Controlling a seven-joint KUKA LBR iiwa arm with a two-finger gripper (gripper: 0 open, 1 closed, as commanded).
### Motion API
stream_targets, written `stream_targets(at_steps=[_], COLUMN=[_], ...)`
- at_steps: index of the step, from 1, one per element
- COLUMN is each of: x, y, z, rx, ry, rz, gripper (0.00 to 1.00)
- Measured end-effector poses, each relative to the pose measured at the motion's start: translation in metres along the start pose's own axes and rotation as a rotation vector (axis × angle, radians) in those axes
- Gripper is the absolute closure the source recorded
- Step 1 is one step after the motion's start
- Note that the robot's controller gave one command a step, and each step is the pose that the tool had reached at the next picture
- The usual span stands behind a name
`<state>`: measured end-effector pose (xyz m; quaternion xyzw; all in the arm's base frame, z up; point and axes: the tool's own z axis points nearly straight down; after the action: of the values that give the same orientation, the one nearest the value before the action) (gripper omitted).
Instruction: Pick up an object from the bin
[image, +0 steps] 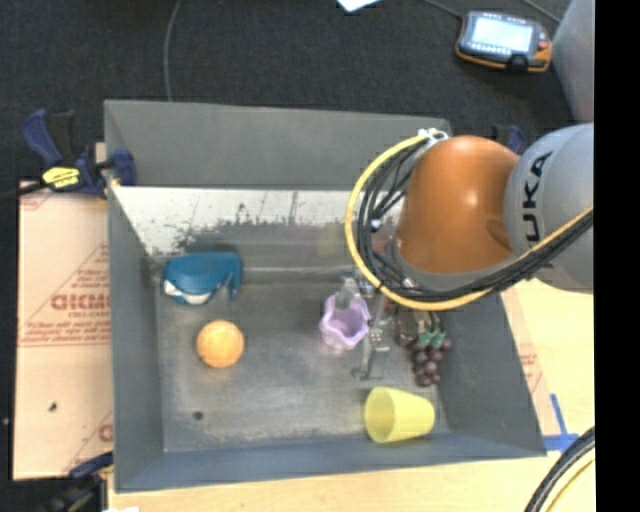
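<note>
1. The claw (368, 364) is lowered to the floor of the bin (280, 395), right of the middle, under the arm's orange cover (455, 205). Whether it is spread or pressed together cannot be told.
2. A small lilac cup-like piece (343, 322) is seen just beside the claw on its left, either touching it or nearly so. It is judged the likeliest thing to be picked, though nothing is seen pinched.
3. A bunch of dark grapes (428, 355) lies just to the claw's right, partly under the wrist. A yellow cup (398, 415) lies on its side near the front wall, just below the claw.
4. The claw is thus hemmed in on three sides, so little room is left for sideways correction without something being nudged.
5. An orange ball (220, 344) and a blue rounded thing (202, 276) are found well apart from the claw, on the left. They lie loose, as if left where they rolled.
6. Bare floor is offered between the ball and the lilac piece, and straight upward the way is judged clear for a lift.
</note>
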<state>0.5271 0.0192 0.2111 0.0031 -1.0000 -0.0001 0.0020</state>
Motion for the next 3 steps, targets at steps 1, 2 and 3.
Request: stream_targets(at_steps=[1, 2, 3], x=[-0.002, -0.063, -0.061], y=[0.0, -0.043, -0.046], z=[-0.003, 0.136, 0.072], rx=[0.0, 0.002, 0.004], ry=[-0.008, -0.013, -0.026], rz=[0.001, -0.193, -0.228], gripper=[0.0, 0.0, 0.0])
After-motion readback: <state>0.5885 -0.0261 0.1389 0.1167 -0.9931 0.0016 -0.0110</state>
